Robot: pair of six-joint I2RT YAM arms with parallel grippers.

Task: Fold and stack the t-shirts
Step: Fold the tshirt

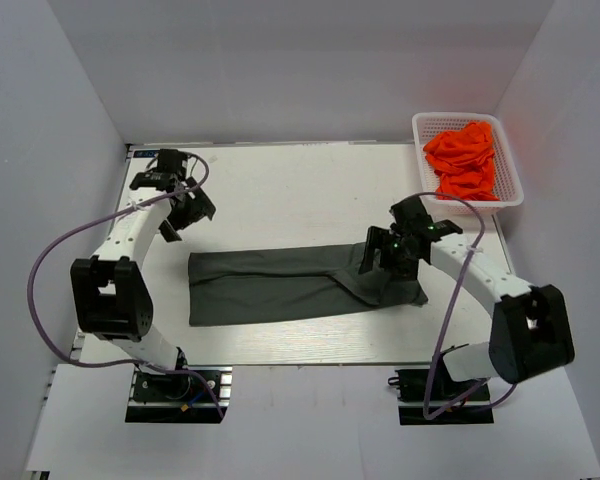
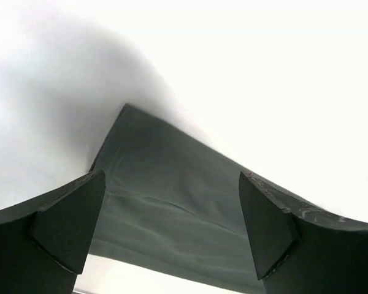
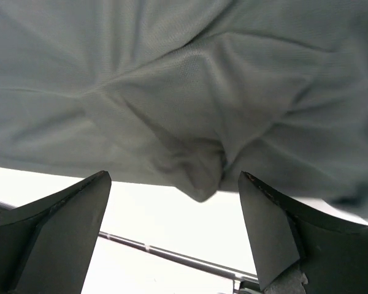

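Note:
The dark grey t-shirt (image 1: 280, 285) lies folded into a long strip across the middle of the table, its right end bunched. It fills the top of the right wrist view (image 3: 184, 92) and shows as a flat strip in the left wrist view (image 2: 172, 202). The orange t-shirts (image 1: 465, 158) lie heaped in a basket at the back right. My left gripper (image 1: 180, 212) (image 2: 172, 229) is open and empty, above the table left of and beyond the strip's left end. My right gripper (image 1: 383, 257) (image 3: 175, 236) is open and empty, just over the shirt's bunched right end.
A white plastic basket (image 1: 515, 185) stands at the back right corner of the white table (image 1: 280, 190). White walls close in on the left, back and right. A purple cable loops off each arm.

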